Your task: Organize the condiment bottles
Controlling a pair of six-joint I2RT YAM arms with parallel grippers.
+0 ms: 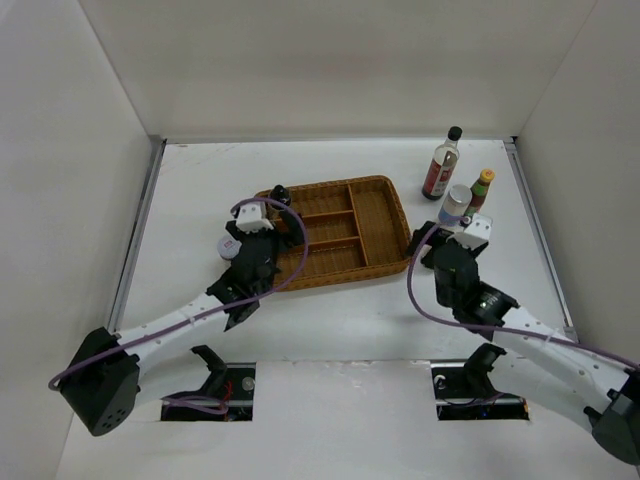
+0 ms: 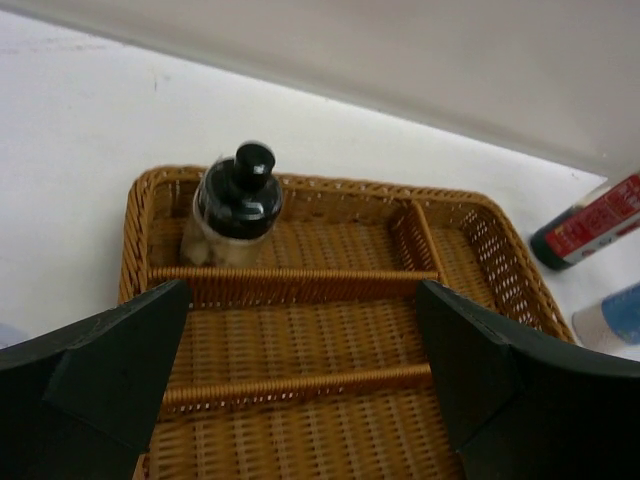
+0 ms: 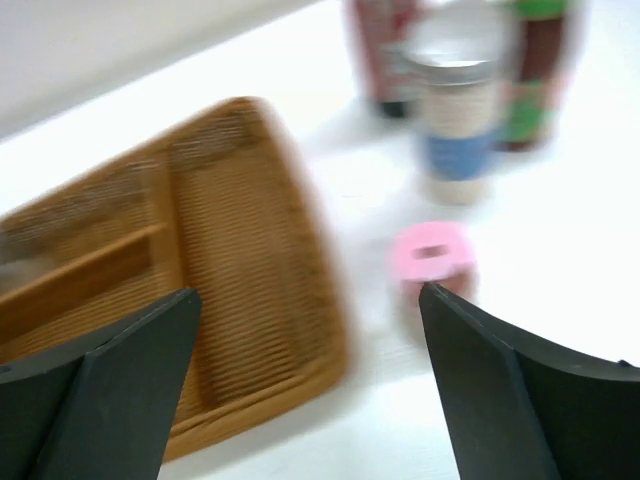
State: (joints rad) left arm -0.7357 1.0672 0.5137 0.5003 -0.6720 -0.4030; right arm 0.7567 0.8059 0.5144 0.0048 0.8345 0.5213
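Left side: white-capped bottle [image 1: 229,248] sits on the white table [image 1: 200,180], just outside the tray's left end, beside the left arm's wrist.

Left gripper [image 2: 302,310] hangs over the left end of the wicker tray [image 1: 375,225]. Its jaws are spread wide with nothing between them. Fingers [image 2: 120,370] are matte black, flat-faced wedges.

Squat black-capped bottle [image 2: 237,205] stands upright in the tray's far lane at its left end. It is ahead of the jaws, closer to the left finger's line, with no contact. Clear body, glossy black shoulder and a knob cap.

The tray is brown woven wicker, rectangular with rounded corners, split into long lanes by woven dividers.

Right gripper [image 3: 308,300] is off the tray's right end and also spread wide, holding nothing. That view is blurred.

Pink-lidded jar [image 3: 432,255] is on the table right at the right finger's tip, ahead of the gap rather than in it. Can't tell whether they touch.

Beyond it the white-and-blue bottle [image 1: 455,208] is a cylinder with a pale cap. The tall red-labelled bottle [image 1: 440,170] is further back and the green-and-yellow-capped bottle [image 1: 481,192] is to its right. All three stand upright, clustered on the table outside the tray.
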